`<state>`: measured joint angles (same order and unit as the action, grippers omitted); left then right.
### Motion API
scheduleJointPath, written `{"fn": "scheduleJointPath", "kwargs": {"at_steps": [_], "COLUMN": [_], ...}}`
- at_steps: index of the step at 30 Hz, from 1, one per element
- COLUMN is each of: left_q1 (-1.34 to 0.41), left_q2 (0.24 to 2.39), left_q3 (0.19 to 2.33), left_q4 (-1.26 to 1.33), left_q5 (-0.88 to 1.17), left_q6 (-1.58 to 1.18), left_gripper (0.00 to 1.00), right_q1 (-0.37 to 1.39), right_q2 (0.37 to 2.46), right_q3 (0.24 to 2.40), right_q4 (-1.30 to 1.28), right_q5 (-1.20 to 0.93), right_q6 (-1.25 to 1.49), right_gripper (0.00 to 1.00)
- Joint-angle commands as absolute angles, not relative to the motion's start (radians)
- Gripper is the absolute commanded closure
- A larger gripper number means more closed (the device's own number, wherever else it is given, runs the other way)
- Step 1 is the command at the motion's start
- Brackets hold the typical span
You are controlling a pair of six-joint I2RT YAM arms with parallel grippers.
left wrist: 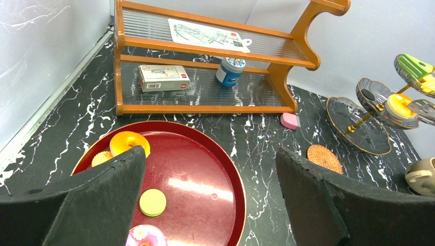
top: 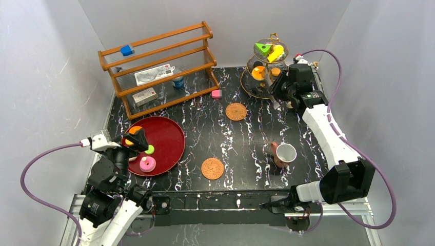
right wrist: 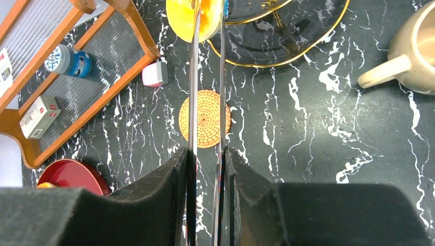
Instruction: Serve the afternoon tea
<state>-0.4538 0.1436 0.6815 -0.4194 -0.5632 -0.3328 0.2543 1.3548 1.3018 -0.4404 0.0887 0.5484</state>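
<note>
1. The black marbled tabletop [top: 246, 138] carries everything. I judge the serving only partly done.
2. A wooden shelf [left wrist: 205, 108] stands at the far left. It holds white printed boxes [left wrist: 164, 78], a blue can [left wrist: 229, 72] and a blue cube [top: 126, 50], none of them part of the tea.
3. A red tray [top: 166, 136] lies near left with a pink donut [top: 147, 164], a green disc [top: 149, 149] and an orange cookie [left wrist: 128, 143] on it. My left claw [top: 137, 138] hovers over it, spread wide and empty.
4. A tiered glass stand [left wrist: 359, 128] stands at the far right, bearing a green wedge [top: 263, 48], a yellow piece [top: 276, 53] and another orange piece [top: 258, 72]. My right claw [right wrist: 205, 154] grips metal serving tongs, seen edge-on.
5. A beige mug [top: 285, 152] stands far right by the tiered stand and a pinkish-brown cup [top: 275, 158] near right, on bare tabletop.
6. Two woven coasters lie bare, the far coaster [top: 236, 111] and the near coaster [top: 212, 168]. Setting the cups on them seems left to do.
7. Print shows on the boxes and the can lid, but it is too small to read, so I can make out no brand.
</note>
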Motion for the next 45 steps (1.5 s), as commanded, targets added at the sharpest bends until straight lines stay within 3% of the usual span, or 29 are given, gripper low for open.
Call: {"fn": "scheduleJointPath", "kwargs": {"at_steps": [1,24,40,45], "left_q1": [-0.457,-0.457,-0.457,-0.457], "left_q2": [0.163,0.167,0.162,0.163], "left_q3": [0.684,0.684,0.682,0.683], "left_q4": [-0.396,-0.395,-0.394,-0.394], "left_q5": [-0.568,-0.572,-0.575,-0.574], "left_q6": [-0.330,-0.326,-0.325,-0.325], "left_gripper": [0.05,0.05,0.05,0.05], "right_q1": [0.206,0.071,0.059,0.058], "right_q2": [1.307,1.376,1.400,1.382], "right_q3": [1.294,1.260,1.277,1.276], "right_q4": [-0.395,-0.277,-0.290,-0.309], "right_q5": [0.038,-0.076,-0.068,-0.072], "right_q6": [0.535,0.579,0.577,0.569], "right_gripper": [0.66,0.63,0.50,0.50]}}
